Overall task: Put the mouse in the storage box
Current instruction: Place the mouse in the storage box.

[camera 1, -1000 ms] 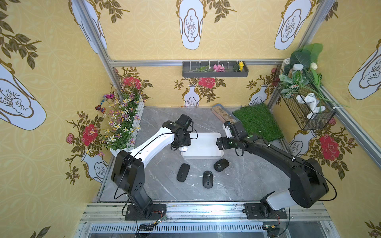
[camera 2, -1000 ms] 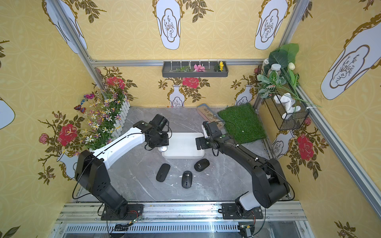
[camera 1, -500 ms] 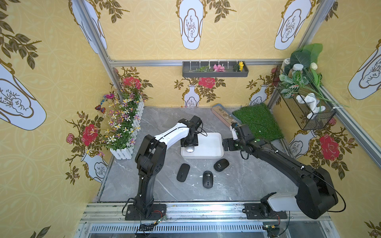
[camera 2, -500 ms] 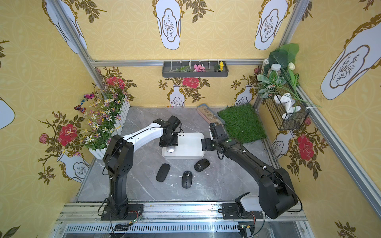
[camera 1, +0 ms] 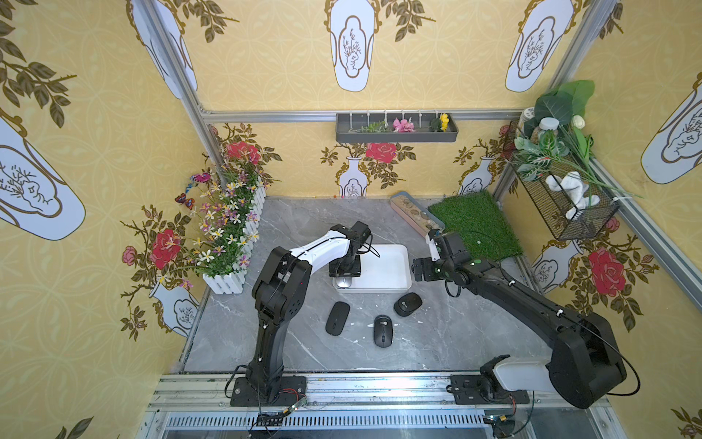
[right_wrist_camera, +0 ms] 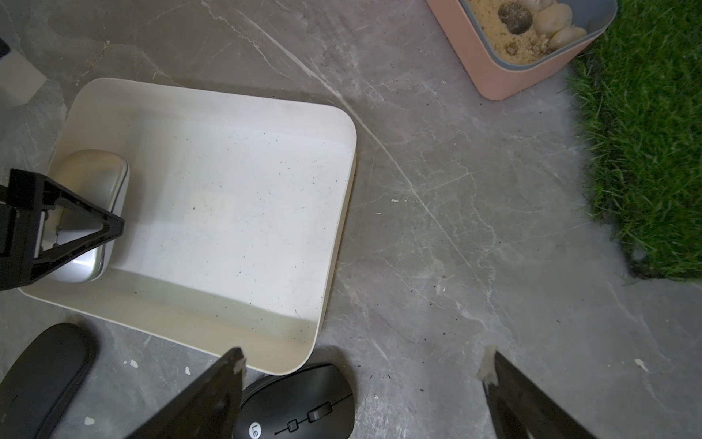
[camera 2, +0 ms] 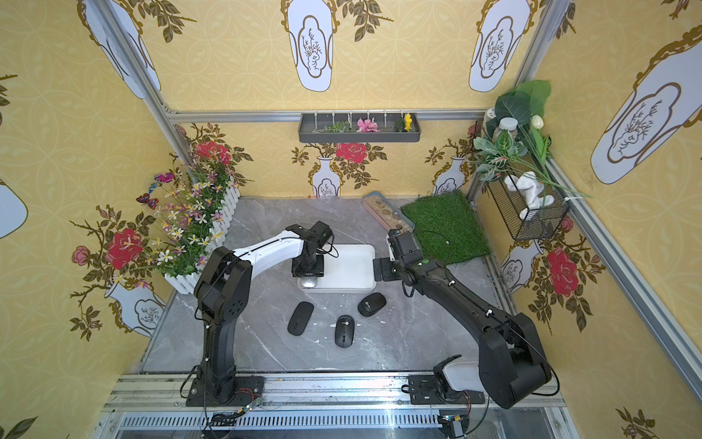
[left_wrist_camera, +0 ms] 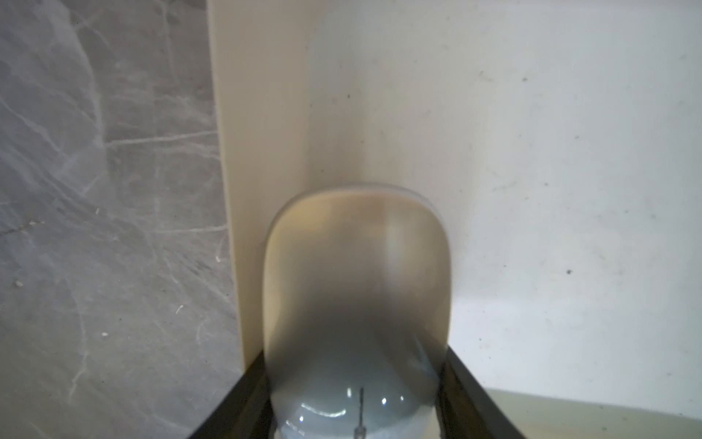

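The left fingers [left_wrist_camera: 243, 403] press against both flanks of the silver mouse [left_wrist_camera: 357, 289], clamped on it at a middling spread. The mouse lies low inside the storage box [right_wrist_camera: 228, 213], lengthwise against the short wall on the robot's left and close to the near corner. Whether it rests on the floor cannot be told. Right of the mouse, the rest of the box floor is bare up to the other three walls.

The right fingers [right_wrist_camera: 205, 406] stand wide apart and hold nothing. They hang over the grey worktop [camera 1: 456, 334] just off the box's right rim.

There are four mice in all: the silver one and three black ones. The first black mouse [camera 1: 408, 304] lies just beside the box's near right corner. The second black mouse [camera 1: 383, 330] and the third black mouse [camera 1: 337, 317] lie apart from each other in front of the box's near rim.

Farther out, one pink pebble tray [right_wrist_camera: 505, 72] and one grass mat [camera 1: 475, 224] lie beyond the right arm, with open worktop between them and the box. One flower fence [camera 1: 231, 228] lines the left edge.
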Robot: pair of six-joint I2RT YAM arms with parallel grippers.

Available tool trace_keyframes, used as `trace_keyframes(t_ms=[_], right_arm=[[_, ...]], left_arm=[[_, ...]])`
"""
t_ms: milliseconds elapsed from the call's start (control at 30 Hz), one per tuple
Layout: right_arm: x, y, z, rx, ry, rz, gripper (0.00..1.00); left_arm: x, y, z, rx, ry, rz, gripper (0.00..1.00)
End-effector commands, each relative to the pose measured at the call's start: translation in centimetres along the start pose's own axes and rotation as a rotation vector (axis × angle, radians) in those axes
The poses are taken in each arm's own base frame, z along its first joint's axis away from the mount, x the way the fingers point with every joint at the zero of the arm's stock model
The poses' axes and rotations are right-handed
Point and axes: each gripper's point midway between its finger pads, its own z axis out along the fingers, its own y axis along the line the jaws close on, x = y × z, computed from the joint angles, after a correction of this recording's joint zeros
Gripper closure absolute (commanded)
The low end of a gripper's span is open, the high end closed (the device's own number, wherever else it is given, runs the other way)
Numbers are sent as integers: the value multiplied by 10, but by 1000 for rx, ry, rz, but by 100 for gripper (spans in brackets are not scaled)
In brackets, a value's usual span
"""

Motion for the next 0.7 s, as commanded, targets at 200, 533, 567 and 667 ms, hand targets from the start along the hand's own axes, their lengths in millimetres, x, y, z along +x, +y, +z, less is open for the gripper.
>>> trace_keyframes(t_ms=[200, 533, 567, 667], right_arm=[[-9, 1, -4, -5, -38, -7, 3], [-12, 3, -5, -11, -42, -24, 3], [-11, 3, -5, -13, -43, -27, 3], [-10, 3, -8, -19, -56, -32, 3]], left_arm=[[-8, 4, -8, -25, -34, 13, 31], [-22, 4, -82, 57, -138, -35, 27], [-20, 6, -96, 79, -165, -47, 27], [3, 16, -122, 131, -224, -52, 26]])
